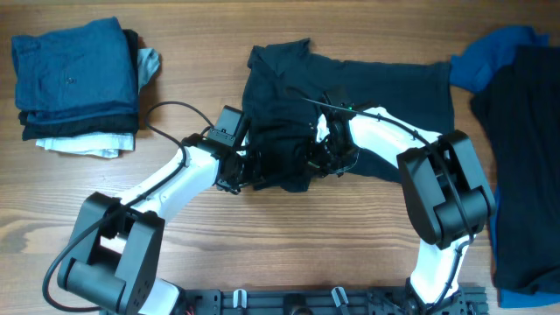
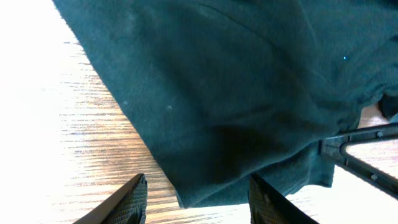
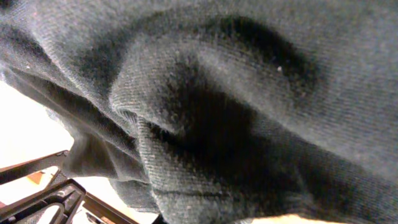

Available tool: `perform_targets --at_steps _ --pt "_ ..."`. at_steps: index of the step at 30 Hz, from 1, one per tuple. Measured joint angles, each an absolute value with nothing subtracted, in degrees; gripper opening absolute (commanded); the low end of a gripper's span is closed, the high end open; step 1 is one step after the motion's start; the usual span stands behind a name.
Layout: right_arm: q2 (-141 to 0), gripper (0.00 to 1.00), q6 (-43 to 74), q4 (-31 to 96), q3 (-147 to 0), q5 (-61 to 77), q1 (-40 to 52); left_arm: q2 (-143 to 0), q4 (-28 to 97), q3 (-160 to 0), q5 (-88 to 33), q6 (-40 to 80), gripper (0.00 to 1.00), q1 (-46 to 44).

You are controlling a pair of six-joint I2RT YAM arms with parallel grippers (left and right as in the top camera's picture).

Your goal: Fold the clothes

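Left pincer [image 2: 196, 190] half open over the bench [image 2: 68, 143], hem of navy shirt [image 2: 236, 93] between its fingers [image 2: 127, 202], unclamped; right pincer [image 1: 321, 151] buried in cloth, grip impossible to tell.

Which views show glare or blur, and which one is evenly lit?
Left wrist: the table is washed out white at upper left, while the shirt reads clearly. Right wrist: the shirt fills the frame, soft and dim. Overhead: even light, sharp.

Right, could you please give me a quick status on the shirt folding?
Left gripper open at shirt hem. Right gripper buried in cloth, state unclear. Shirt bunched mid-table, unfolded. Folded stack and spare pile sit clear.
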State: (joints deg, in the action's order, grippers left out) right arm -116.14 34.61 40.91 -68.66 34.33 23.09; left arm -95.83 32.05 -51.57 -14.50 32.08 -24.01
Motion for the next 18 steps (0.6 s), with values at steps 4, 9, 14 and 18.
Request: perform_targets --at_steps 4,9,14,18 --pt "-116.1 0.05 34.6 40.9 -68.7 34.4 23.1 -95.8 31.9 -51.5 -15.5 34.7 0.47 -24.0" --pt "-116.1 0.05 34.5 40.9 -68.7 34.4 23.1 -95.9 28.5 -49.3 -16.6 38.2 0.46 -24.0" --pt "-116.1 0.05 34.4 40.9 -68.7 34.4 23.1 -95.9 26.7 -47.9 -16.8 39.9 0.46 -24.0" --pt "-116.1 0.05 34.4 40.9 -68.7 34.4 23.1 -95.9 25.5 -47.9 -17.0 40.2 0.46 -24.0"
